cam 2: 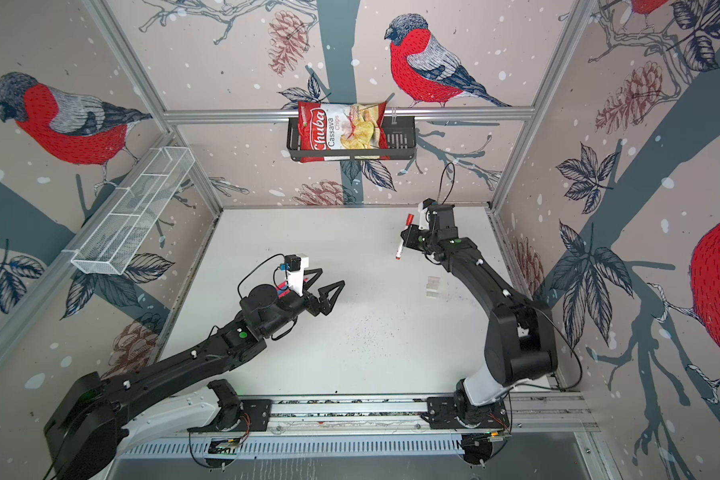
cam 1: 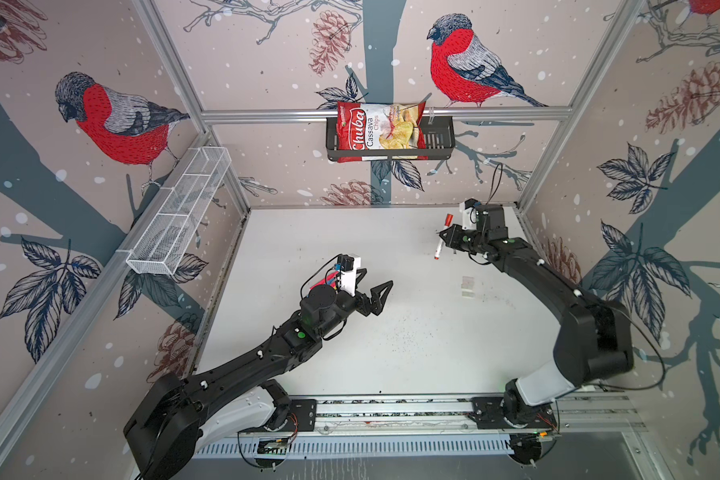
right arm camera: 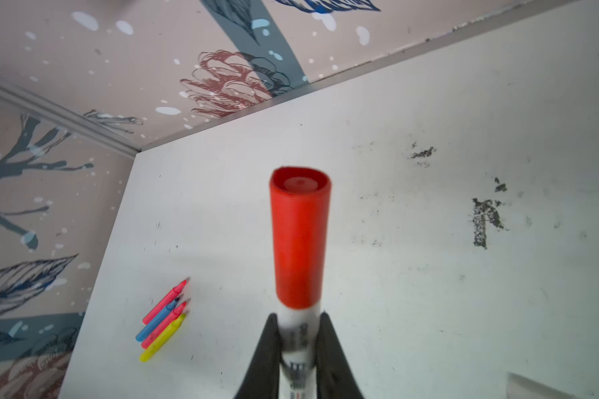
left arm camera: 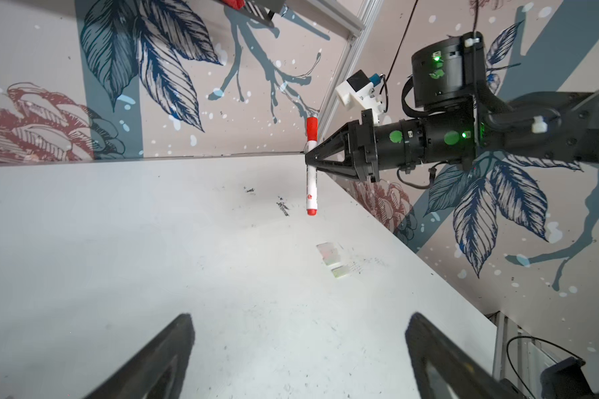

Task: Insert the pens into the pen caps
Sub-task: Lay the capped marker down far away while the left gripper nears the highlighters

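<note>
The right gripper [left arm camera: 307,159] is closed tight on the middle of the white marker [left arm camera: 311,186], its red cap [right arm camera: 300,238] above the jaws. The left gripper [cam 1: 377,277] stands wide and empty. The barrel seems light, stiff and smooth; a mid-barrel hold should keep it straight.

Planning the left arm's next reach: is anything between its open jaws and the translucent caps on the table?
Nothing visible does. Only bare table lies between the left gripper and the translucent caps. The right gripper, shut on the red-capped marker, hangs farther back, off that line.
</note>
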Available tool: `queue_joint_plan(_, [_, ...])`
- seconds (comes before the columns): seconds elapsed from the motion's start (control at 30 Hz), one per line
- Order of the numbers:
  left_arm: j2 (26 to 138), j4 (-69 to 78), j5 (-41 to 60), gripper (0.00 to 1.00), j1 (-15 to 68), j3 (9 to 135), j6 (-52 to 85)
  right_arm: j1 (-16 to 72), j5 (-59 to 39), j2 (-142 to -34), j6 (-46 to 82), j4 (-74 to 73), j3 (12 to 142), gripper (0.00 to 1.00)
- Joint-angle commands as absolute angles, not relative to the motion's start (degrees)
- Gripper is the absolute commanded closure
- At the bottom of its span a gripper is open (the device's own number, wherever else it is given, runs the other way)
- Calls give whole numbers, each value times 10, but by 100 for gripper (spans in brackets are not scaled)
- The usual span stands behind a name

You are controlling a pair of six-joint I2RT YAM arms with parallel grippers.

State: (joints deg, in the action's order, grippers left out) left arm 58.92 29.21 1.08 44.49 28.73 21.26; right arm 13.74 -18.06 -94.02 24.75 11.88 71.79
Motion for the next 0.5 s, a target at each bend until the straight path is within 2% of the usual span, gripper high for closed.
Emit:
queue_joint_plan(0.0, [576, 273, -22, 5, 446, 281, 223, 107, -195, -1019, 286, 164, 779, 99])
queue_joint_plan(0.23, [553, 235, -46, 5, 445, 271, 234, 112, -60, -1207, 267, 306, 978, 97])
queue_joint_plan(0.47, [530, 189, -70, 6, 445, 259, 235, 120, 18, -1293, 226, 384, 1079, 93])
